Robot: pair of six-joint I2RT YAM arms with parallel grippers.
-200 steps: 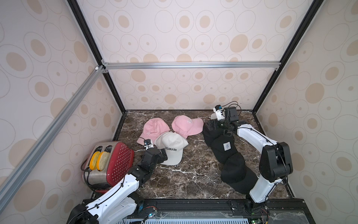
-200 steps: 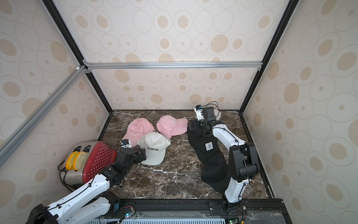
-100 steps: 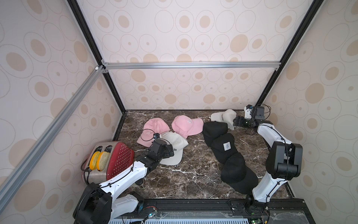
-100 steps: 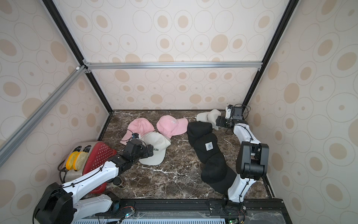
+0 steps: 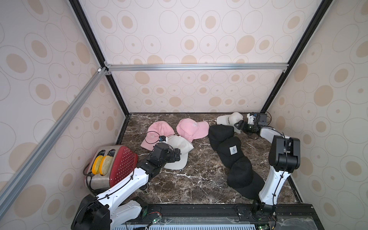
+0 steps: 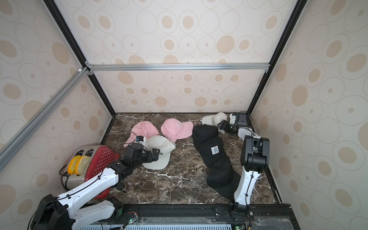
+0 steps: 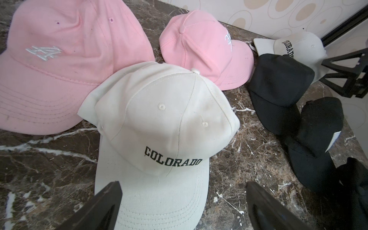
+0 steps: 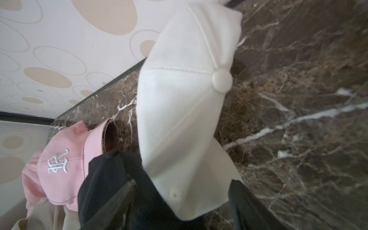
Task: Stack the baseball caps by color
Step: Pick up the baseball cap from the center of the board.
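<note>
Baseball caps lie spread over the dark brown, white-veined marble desk [image 5: 199,179]. We see the white left arm [image 5: 127,183] reaching in from the near left and the white right arm [image 5: 282,155] stretching to the far right corner. A red-and-silver toaster [image 5: 117,163] with two yellow slices in its slots stands at the left side.

Three black fabric caps overlap in a row on the right: the front black cap [image 5: 245,177], the middle black cap [image 5: 225,159] and the back black cap [image 5: 221,133].

Left of centre lies a cream-white cap lettered COLORADO [image 7: 159,119], brim toward the front. The left jaws hang wide open over that brim, holding nothing. Its crown lies against two pink fabric caps with white logos, the left pink cap [image 5: 159,131] and the right pink cap [image 5: 192,128].

Near the back wall, just behind the back black cap, rests a second white COLORADO cap [image 5: 229,119]. The right jaws stand apart with its rear between them. We cannot tell whether they press it.

A square white tag [image 5: 233,150] sits on the middle black cap.
</note>
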